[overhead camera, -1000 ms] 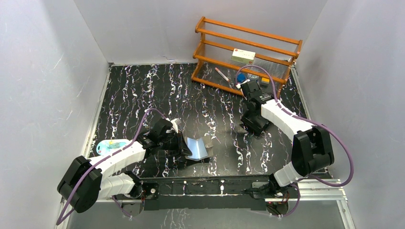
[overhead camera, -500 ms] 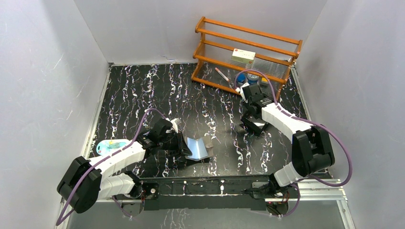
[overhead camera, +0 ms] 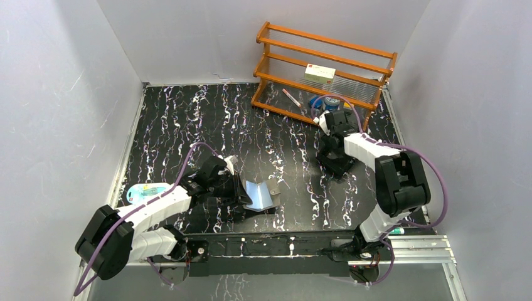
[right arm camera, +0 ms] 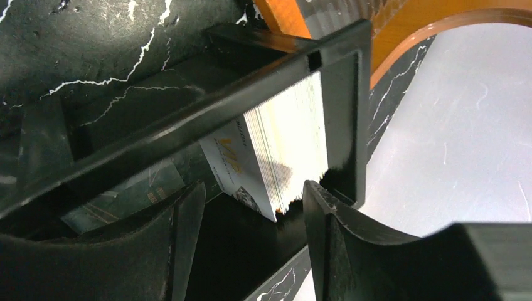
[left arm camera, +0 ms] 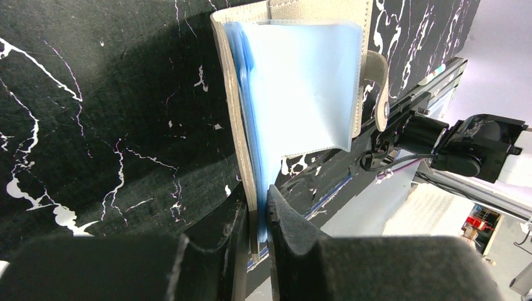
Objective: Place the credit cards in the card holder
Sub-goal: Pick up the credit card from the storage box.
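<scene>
The grey card holder (overhead camera: 260, 195) is held open above the table with its bluish clear sleeves (left arm camera: 307, 81) turned up. My left gripper (overhead camera: 238, 188) is shut on the holder's cover edge and sleeves (left arm camera: 258, 200). A stack of pale credit cards (right arm camera: 282, 150) stands on edge inside a black box-like tray (right arm camera: 251, 100), and a dark card (right arm camera: 125, 194) lies flat beside it. My right gripper (right arm camera: 251, 188) hangs open over the tray, the stack's lower corner between its fingers and close to the right one. From the top view my right gripper (overhead camera: 334, 162) hides the cards.
A wooden rack (overhead camera: 323, 69) stands at the back right, holding a white box (overhead camera: 319, 73), a pen (overhead camera: 290, 97) and a blue roll (overhead camera: 319, 100), close behind my right wrist. A pale blue packet (overhead camera: 145, 191) lies by my left arm. White walls enclose the table.
My right gripper's jaws have spread from nearly shut to open, and that arm's elbow has swung in toward the rack. The left arm and the card holder have not moved.
</scene>
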Tool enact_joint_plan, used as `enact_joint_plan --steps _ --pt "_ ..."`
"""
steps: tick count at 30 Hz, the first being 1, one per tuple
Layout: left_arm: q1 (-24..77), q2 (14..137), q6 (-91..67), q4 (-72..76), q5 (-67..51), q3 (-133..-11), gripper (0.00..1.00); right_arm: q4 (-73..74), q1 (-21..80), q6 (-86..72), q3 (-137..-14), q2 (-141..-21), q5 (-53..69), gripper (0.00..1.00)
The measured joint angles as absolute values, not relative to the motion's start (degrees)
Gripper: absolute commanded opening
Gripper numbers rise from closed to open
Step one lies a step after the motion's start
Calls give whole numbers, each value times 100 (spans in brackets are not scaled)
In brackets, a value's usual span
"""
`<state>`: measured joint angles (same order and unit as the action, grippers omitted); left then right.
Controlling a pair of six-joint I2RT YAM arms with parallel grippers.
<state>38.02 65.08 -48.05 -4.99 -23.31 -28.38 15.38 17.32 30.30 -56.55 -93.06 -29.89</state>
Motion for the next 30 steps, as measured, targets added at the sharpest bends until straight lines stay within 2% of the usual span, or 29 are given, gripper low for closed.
enact_joint_plan --steps 8,20,30 --pt "3802 6611 -4713 -519 -2331 -2926 13 1105 1715 3426 -5634 -9662 -3308 47" --pt "3802 6731 -4657 -521 -2331 -2943 13 926 1721 3450 -5553 -9603 -3439 35" --pt "3802 6731 -4659 -521 -2331 -2943 13 998 1728 3452 -5553 -9408 -3430 6"
